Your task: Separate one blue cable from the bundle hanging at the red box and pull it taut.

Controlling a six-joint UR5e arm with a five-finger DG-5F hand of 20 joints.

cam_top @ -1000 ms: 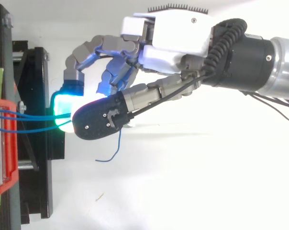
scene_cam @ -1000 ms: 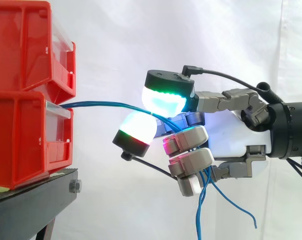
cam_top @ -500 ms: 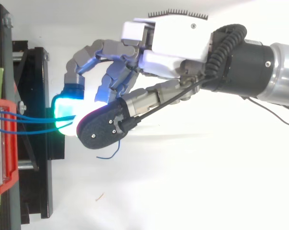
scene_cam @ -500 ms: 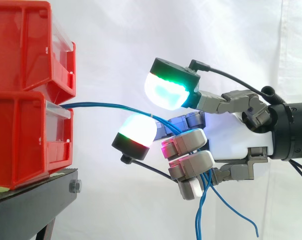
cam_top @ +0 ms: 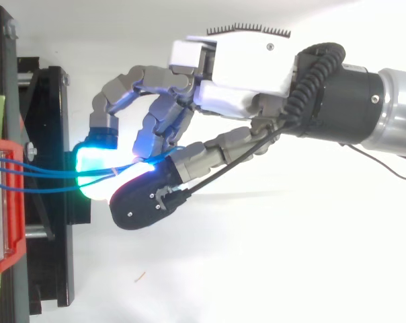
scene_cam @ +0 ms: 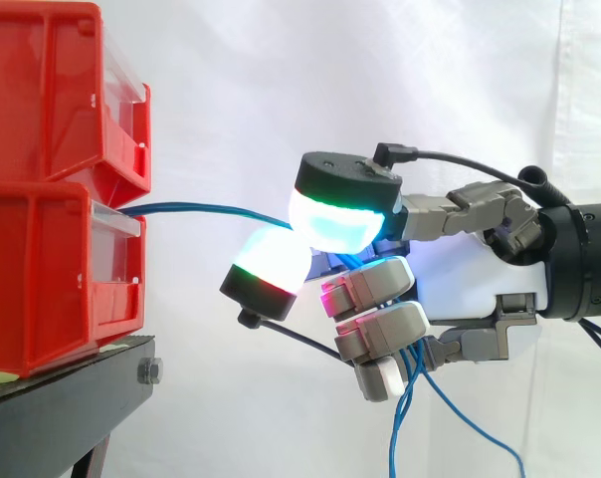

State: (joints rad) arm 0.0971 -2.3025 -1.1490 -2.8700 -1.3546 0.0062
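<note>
Beside the stacked red bins [scene_cam: 52, 269] on the black stand [scene_cam: 72, 383], the hand [scene_cam: 470, 289] reached in from the right with its fingers curled and closed around the blue cables [scene_cam: 206, 208]. From the side, the cables left the front lip of the lower bin as what looked like a single close bunch, ran almost level through the air and dipped slightly before passing between two glowing fingertips [scene_cam: 338, 214], one above with a green and cyan glow and one below with a white glow edged in red. That view also showed the other fingers folded under the white palm, with the cables passing behind them and their loose ends hanging down below the hand, one end curving away to the right. From above, the bunch resolved into separate strands [cam_top: 48, 173]: they started apart at the edge of the red bin [cam_top: 5, 202], crossed over the stand [cam_top: 52, 222] and drew together at the bright cyan pad, where the dark back of the thumb's pad lay beside them. Whether one strand was pinched apart from the rest could not be told. The top view also gave the spread of the hand [cam_top: 236, 94], its fingers arching over to the pad. Behind everything in the side view hung the white curtain [scene_cam: 281, 80].
</note>
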